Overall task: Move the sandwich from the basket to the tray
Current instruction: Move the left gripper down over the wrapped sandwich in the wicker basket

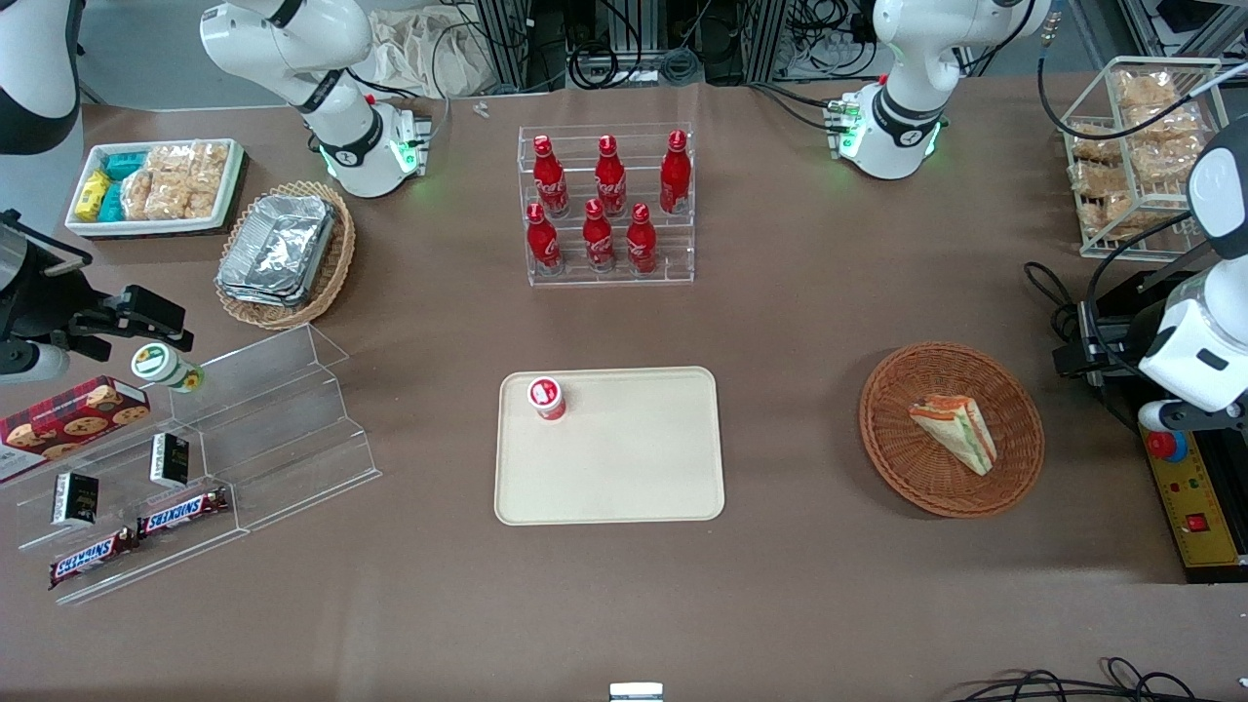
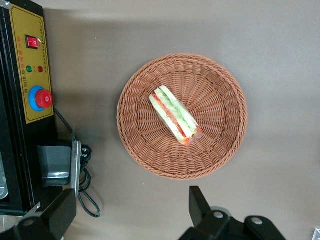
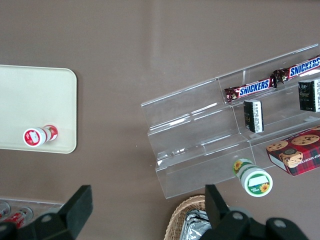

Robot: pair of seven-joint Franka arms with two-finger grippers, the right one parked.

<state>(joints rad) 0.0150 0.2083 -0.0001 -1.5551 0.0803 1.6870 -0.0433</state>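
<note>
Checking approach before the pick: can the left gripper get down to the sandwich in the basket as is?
Probably yes. The gripper is open above the table beside the basket; the sandwich lies alone, uncovered.

The front view looks down from high up at the whole brown table [image 1: 780,322]. The left wrist view looks straight down, closer, past the left arm's gripper [image 2: 131,215], with fingers apart. Both show the round reddish-brown woven basket [image 1: 887,448] [image 2: 220,145] holding the three-cornered cream sandwich [image 1: 955,433] [image 2: 174,115].

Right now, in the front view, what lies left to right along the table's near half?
Snickers bars → clear acrylic stand → tray → basket holding the sandwich → gripper, open beside the basket.
</note>
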